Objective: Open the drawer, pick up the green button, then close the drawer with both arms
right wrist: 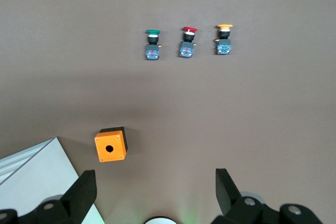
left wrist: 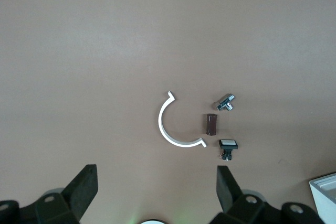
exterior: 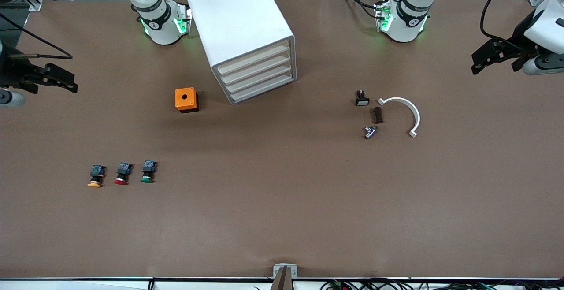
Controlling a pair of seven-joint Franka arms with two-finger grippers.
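The white cabinet stands between the arms' bases, and its four cream-fronted drawers are all shut. The green-capped button lies on the table toward the right arm's end, beside a red-capped button and an orange-capped one. It also shows in the right wrist view. My right gripper hangs open and empty over the table's edge at its own end; its jaws show wide apart in its wrist view. My left gripper hangs open and empty over the other end.
An orange box with a hole sits beside the cabinet. Toward the left arm's end lie a white half ring, a brown block, a small metal part and a black switch.
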